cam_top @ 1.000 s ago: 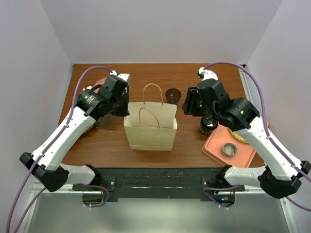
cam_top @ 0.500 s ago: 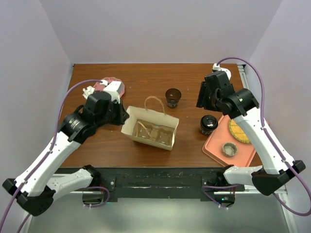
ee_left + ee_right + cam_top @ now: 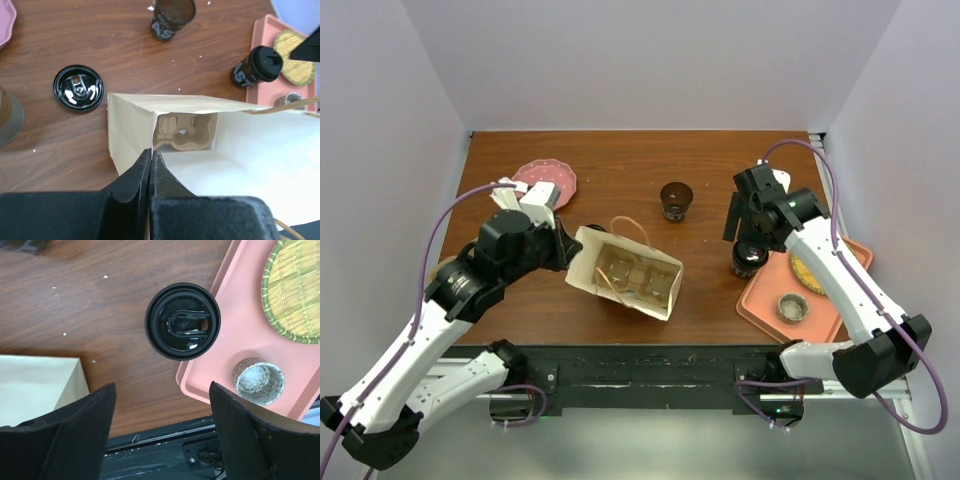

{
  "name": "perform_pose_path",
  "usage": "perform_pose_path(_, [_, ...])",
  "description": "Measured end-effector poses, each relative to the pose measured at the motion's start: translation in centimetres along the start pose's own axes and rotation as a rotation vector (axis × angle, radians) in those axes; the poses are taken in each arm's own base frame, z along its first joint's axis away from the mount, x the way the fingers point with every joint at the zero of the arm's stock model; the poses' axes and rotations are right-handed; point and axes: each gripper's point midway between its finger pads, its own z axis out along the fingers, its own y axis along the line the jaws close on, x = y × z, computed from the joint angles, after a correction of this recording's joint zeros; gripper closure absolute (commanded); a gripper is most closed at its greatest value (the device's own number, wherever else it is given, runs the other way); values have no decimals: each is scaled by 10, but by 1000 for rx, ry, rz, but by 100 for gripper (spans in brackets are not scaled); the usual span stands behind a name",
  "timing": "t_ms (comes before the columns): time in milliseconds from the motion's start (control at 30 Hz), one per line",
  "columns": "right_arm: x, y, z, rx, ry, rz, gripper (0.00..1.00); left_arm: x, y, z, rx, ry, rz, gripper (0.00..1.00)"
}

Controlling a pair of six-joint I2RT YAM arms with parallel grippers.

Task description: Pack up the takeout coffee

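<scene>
Plainly the packing is barely begun; the takeout coffee (image 3: 182, 321) stands lidded and upright on the bench (image 3: 620, 160) toward its right edge, just beside the left rim of the salmon tray (image 3: 239, 300), and outside the paper bag (image 3: 650, 295); the bag sits by the middle of the near edge, tipped with its mouth open, and the left claw (image 3: 150, 162) is clenched on its rim, holding it agape over a cardboard cup carrier (image 3: 182, 132) at the bottom; the right claw (image 3: 161, 390) hangs released above the coffee, jaws spread wide and touching nothing; left to do, by my reckoning: grasp the cup, carry it across, lower it into the carrier; whether the cup touches the tray I cannot tell; from above the right arm covers part of it; the left wrist view cuts off the bag's near side.
</scene>
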Motion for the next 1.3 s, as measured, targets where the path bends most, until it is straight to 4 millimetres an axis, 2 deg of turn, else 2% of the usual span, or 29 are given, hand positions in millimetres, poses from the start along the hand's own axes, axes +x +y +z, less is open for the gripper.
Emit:
perform_pose_path(133, [4, -3, 13, 21, 22, 10, 15, 2, 0, -8, 20, -25, 5, 100])
perform_pose_path(467, [35, -3, 36, 14, 109, 17, 16, 2, -1, -10, 29, -31, 6, 100])
perform_pose_path(633, [28, -1, 40, -9, 91, 21, 15, 1, -4, -14, 48, -39, 4, 100])
perform_pose_path(1033, [15, -14, 57, 1, 87, 41, 13, 4, -10, -14, 85, -29, 0, 100])
perform_pose_path(1300, [9, -30, 75, 46, 110, 40, 9, 6, -12, -14, 97, -22, -4, 100])
